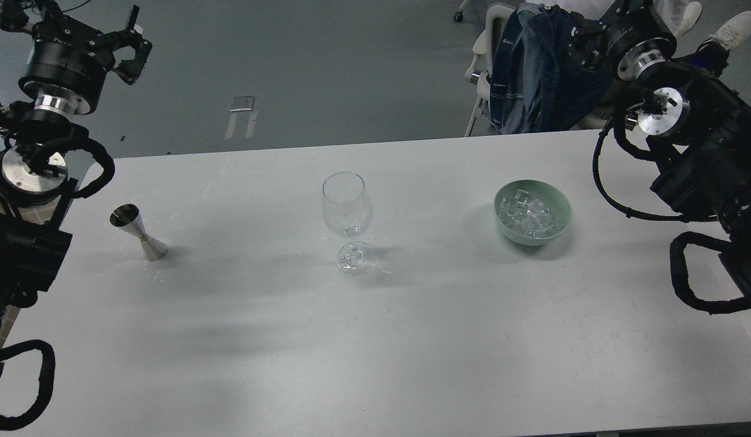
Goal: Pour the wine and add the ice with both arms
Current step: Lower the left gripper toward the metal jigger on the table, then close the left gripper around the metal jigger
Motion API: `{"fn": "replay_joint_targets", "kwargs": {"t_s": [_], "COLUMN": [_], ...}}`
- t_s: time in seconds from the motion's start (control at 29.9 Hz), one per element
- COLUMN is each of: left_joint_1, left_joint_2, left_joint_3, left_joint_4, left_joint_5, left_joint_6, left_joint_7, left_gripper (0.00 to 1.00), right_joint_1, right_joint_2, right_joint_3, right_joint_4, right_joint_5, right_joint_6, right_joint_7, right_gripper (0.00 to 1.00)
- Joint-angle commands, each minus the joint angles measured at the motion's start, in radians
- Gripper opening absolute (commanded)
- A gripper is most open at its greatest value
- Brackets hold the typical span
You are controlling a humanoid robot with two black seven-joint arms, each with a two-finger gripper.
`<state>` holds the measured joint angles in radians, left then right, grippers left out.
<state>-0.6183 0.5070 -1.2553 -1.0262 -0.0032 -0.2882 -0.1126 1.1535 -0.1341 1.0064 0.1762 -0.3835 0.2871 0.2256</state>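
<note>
A clear stemmed wine glass (346,205) stands upright mid-table. A steel jigger (138,233) stands to its left; I cannot make out any wine in it or in the glass. A pale green bowl (562,203) to the right of the glass holds a heap of clear ice cubes (529,217). My left gripper (136,44) is raised beyond the table's far left corner, fingers apart and empty. My right gripper (584,41) is raised beyond the far right edge.
A chair draped with a blue denim jacket (533,73) stands behind the far right edge of the table, and a person's shoes (736,27) show at the top right. The white table (375,340) reaches the view's front edge.
</note>
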Motion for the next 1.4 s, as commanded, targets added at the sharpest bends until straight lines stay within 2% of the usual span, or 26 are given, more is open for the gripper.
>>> {"fn": "replay_joint_targets", "kwargs": {"t_s": [0.0, 0.07, 0.17, 0.2, 0.27, 0.37, 0.53, 0.6, 0.74, 0.8, 0.87, 0.9, 0.94, 0.97, 1.0, 1.14, 1.27, 1.37], "left_joint_1": [0.161, 0.291, 0.463, 0.463, 0.570, 0.650, 0.773, 0.799, 0.805, 0.798, 0.795, 0.792, 0.790, 0.789, 0.786, 0.743, 0.661, 0.620], "left_joint_2": [0.015, 0.010, 0.001, 0.001, -0.010, -0.030, -0.126, -0.162, -0.211, -0.240, -0.245, -0.248, -0.249, -0.251, -0.251, -0.260, -0.295, -0.298], "left_joint_3": [-0.065, -0.128, -0.235, -0.236, -0.298, -0.338, -0.368, -0.366, -0.363, -0.362, -0.358, -0.354, -0.351, -0.351, -0.354, -0.360, -0.366, -0.368], "left_joint_4": [-0.196, -0.297, -0.394, -0.394, -0.451, -0.486, -0.509, -0.508, -0.499, -0.492, -0.480, -0.462, -0.454, -0.433, -0.410, -0.332, -0.185, -0.126], "left_joint_5": [-0.001, -0.001, -0.004, -0.004, -0.020, -0.055, -0.066, -0.066, -0.063, -0.060, -0.058, -0.058, -0.060, -0.061, -0.064, -0.072, -0.072, -0.074], "left_joint_6": [0.096, 0.144, 0.155, 0.155, 0.156, 0.161, 0.176, 0.185, 0.228, 0.274, 0.287, 0.287, 0.285, 0.282, 0.281, 0.261, 0.187, 0.166], "left_joint_7": [0.030, 0.060, 0.068, 0.068, 0.085, 0.114, 0.189, 0.191, 0.191, 0.191, 0.192, 0.192, 0.194, 0.200, 0.205, 0.209, 0.208, 0.208], "left_gripper": [0.98, 0.98, 0.98, 0.98, 0.98, 0.98, 0.98, 0.98, 0.98, 0.95, 0.94, 0.90, 0.85, 0.76, 0.70, 0.69, 0.65, 0.65], "right_joint_1": [0.000, -0.001, -0.002, -0.002, -0.001, -0.002, -0.003, -0.003, -0.005, -0.005, -0.005, -0.005, -0.005, -0.005, -0.005, -0.005, -0.005, -0.002], "right_joint_2": [0.001, 0.001, -0.001, -0.001, -0.002, -0.004, -0.001, -0.001, -0.004, -0.005, -0.005, -0.005, -0.005, -0.004, -0.004, -0.004, -0.009, -0.012], "right_joint_3": [0.000, 0.000, 0.000, 0.000, 0.000, -0.002, 0.000, 0.000, -0.002, -0.002, -0.002, -0.002, -0.003, -0.003, -0.003, -0.003, -0.003, -0.003], "right_joint_4": [0.000, 0.000, 0.000, 0.000, 0.000, -0.001, 0.000, 0.000, 0.000, 0.000, 0.000, 0.000, 0.000, 0.000, 0.000, 0.000, 0.000, 0.000], "right_joint_5": [-0.002, -0.002, -0.002, -0.002, -0.002, -0.002, -0.002, -0.002, -0.003, -0.005, -0.005, -0.005, -0.005, -0.006, -0.006, -0.006, -0.006, -0.008], "right_joint_6": [0.000, -0.002, -0.002, -0.002, -0.003, -0.003, -0.017, -0.026, -0.026, -0.026, -0.028, -0.028, -0.028, -0.028, -0.029, -0.042, -0.051, -0.054], "right_joint_7": [0.000, 0.000, 0.000, 0.000, 0.000, 0.000, 0.000, 0.000, 0.000, -0.002, 0.000, 0.000, -0.002, -0.002, -0.002, -0.002, -0.005, -0.005], "right_gripper": [1.00, 1.00, 1.00, 1.00, 1.00, 1.00, 1.00, 1.00, 1.00, 1.00, 1.00, 1.00, 1.00, 1.00, 1.00, 1.00, 1.00, 1.00]}}
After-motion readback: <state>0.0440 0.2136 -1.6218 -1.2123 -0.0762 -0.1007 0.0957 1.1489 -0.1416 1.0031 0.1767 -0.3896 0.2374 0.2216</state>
